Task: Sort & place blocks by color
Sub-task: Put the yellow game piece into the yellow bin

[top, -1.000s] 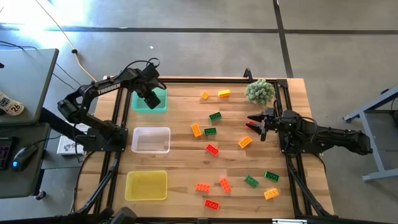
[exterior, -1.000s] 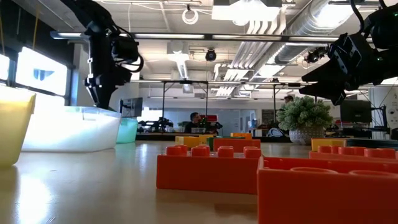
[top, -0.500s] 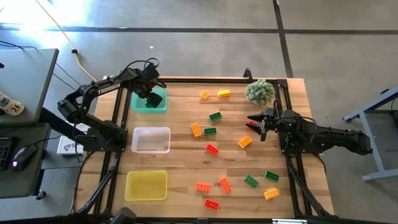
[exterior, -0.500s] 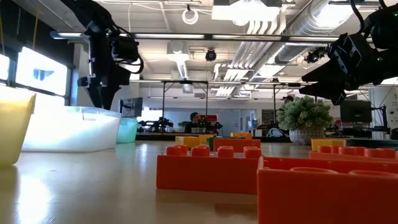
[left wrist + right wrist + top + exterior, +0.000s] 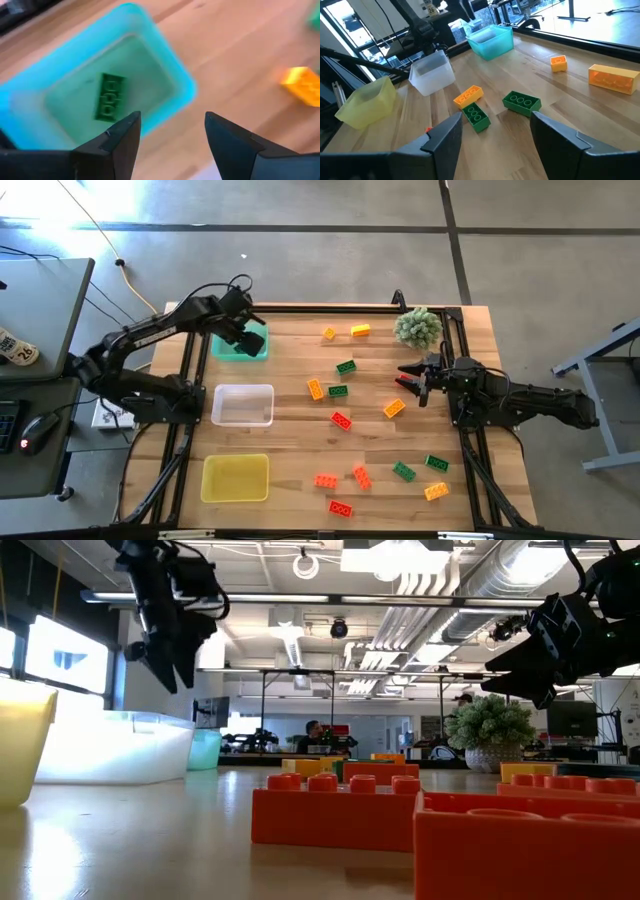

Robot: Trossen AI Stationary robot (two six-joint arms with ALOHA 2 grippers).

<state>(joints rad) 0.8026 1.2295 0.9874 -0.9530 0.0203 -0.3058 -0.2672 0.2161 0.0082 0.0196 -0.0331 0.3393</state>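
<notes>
I see the left end effector (image 5: 243, 332) hanging above the green tray (image 5: 240, 340) at the desk's (image 5: 290, 420) far left corner. Its fingers (image 5: 112, 145) stand apart and hold nothing. One green block (image 5: 107, 96) lies flat on the tray floor, to the left of the gap between the fingers in the left wrist view.

The right end effector (image 5: 413, 378) hovers over the desk near the right edge, just in front of the plant (image 5: 417, 327). Its fingers (image 5: 445, 137) stand apart and hold nothing.

The clear tray (image 5: 242, 404) sits midway along the left edge; the yellow tray (image 5: 235, 477) sits at the near left corner. I cannot make out any blocks in either.

The remaining blocks lie loose on the desk:
- Far edge: two yellow blocks (image 5: 360, 330).
- Centre: two green blocks (image 5: 346, 366), one yellow (image 5: 315, 389), one red (image 5: 341, 420).
- Just in front of the right end effector: one yellow block (image 5: 394, 408).
- Near edge: three red or orange blocks (image 5: 362, 476), with two green (image 5: 403, 471) and one yellow (image 5: 436, 491) toward the near right corner.
</notes>
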